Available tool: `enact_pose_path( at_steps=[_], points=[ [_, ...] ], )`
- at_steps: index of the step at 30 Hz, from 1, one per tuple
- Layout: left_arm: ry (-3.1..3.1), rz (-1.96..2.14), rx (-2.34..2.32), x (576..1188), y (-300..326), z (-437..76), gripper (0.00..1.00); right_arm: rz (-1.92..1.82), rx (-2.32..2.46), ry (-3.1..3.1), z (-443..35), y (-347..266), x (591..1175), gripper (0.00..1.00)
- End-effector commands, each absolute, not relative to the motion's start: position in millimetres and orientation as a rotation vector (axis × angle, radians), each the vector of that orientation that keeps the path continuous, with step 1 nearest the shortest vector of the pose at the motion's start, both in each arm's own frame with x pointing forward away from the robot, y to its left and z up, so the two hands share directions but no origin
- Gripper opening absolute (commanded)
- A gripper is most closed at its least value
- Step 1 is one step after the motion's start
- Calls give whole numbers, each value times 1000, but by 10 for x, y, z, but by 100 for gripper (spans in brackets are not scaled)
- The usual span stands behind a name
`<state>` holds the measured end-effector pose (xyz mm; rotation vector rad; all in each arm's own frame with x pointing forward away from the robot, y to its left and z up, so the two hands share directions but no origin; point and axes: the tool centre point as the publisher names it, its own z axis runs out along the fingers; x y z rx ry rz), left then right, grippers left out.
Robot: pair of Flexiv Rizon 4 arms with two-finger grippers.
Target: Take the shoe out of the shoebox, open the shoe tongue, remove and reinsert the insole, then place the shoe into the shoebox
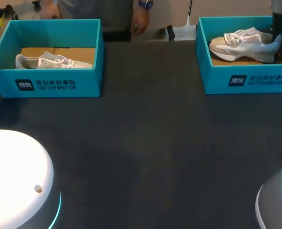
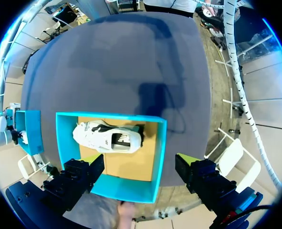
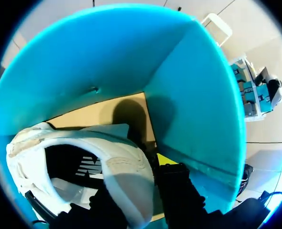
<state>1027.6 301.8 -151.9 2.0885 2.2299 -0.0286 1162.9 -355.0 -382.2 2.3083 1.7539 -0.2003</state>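
The right gripper [image 3: 140,188] is clamped on the heel of the shoe [image 3: 124,167], which lies in its shoebox [image 3: 193,105], a hold likely meant for lifting it out, while the left gripper [image 2: 139,167] hangs spread wide above the other shoebox [image 2: 62,138], apparently waiting.

I get soft overhead light on the dark table [image 1: 146,143], an arm's shadow falling across it, and glare whitening my left arm [image 1: 15,171].
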Motion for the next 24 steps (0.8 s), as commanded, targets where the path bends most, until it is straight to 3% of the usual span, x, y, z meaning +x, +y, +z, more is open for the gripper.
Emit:
enact_pose_path(
  at_steps=[1, 24],
  points=[
    [2230, -22, 2089, 10261, 3017, -1514, 100, -189, 2287, 1742, -3657, -3544, 11522, 0],
    [2230, -22, 2089, 10261, 3017, -1514, 100, -80, 2204, 1737, -2560, -3361, 11193, 0]
  ],
)
